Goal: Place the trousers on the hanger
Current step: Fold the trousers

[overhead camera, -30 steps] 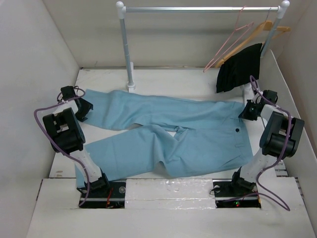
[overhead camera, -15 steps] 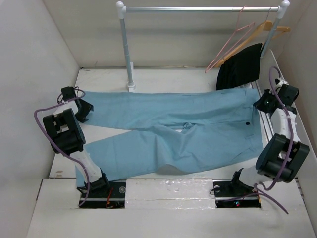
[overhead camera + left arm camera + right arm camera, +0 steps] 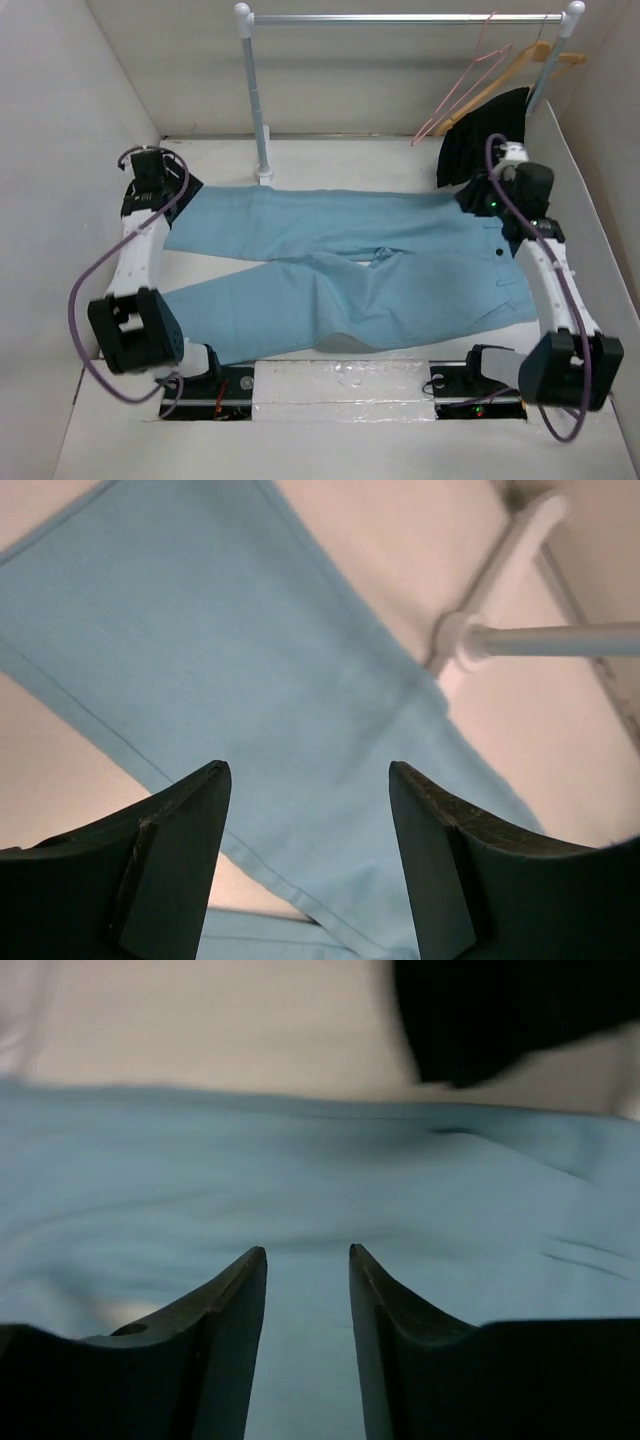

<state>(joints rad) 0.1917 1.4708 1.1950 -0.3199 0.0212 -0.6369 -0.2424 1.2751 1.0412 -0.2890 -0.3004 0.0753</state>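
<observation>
- Top external view: the trousers (image 3: 350, 270) lie spread flat on the white table (image 3: 340, 158). Their waist is under the right gripper (image 3: 480, 200) and the hem of the far leg is under the left gripper (image 3: 170, 190).
- The near leg slants away from the left gripper towards that arm's base, well apart from the fingers.
- Left wrist view: the jaws are parted wide with nothing between them. The pale blue leg lies flat beneath and ahead of the fingers (image 3: 185, 830), and no cloth is pinched.
- The foot of the rail post (image 3: 455, 645) stands ahead and to the right of those fingers, just beside the cloth's edge.
- Right wrist view: the jaws are parted by a narrow gap, with blue cloth showing through it unpinched.
- The black garment (image 3: 510, 1010) hangs ahead and to the right of the right gripper, past the waist edge.
- Above it, a pink hanger (image 3: 465, 85) and a wooden hanger (image 3: 545, 55) hang from the rail (image 3: 400, 18).
</observation>
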